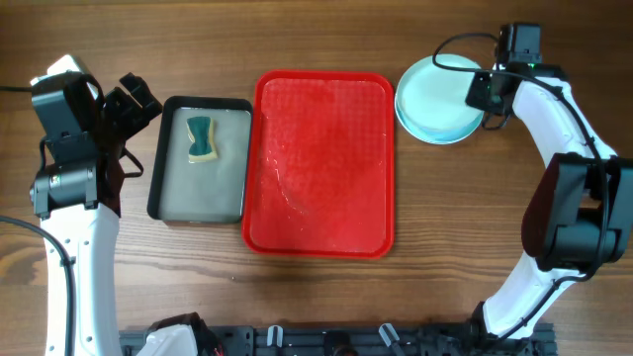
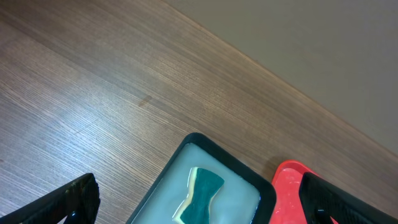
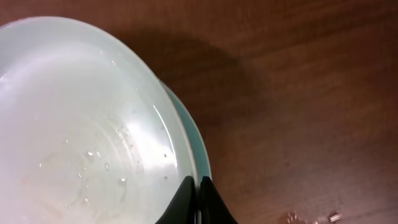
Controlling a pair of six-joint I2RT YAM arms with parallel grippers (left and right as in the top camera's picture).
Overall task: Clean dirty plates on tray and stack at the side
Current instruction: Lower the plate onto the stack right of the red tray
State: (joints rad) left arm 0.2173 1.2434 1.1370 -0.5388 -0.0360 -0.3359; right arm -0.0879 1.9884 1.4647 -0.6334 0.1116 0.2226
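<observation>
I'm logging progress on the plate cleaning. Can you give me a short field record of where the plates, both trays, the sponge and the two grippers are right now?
plates: one on the table, the other held just over it by the right gripper, just right of the red tray; wet whitish one on top, mint rim showing beneath
red tray: no plates on it
black tray: left of the red tray, holds the sponge
left gripper: open, holding nothing, by the black tray's left edge
right gripper: shut, holding the top plate's rim

A robotics lab bench: left arm (image 1: 79, 257) and right arm (image 1: 564, 129) flanking a wood-grain table (image 1: 445, 297).
</observation>
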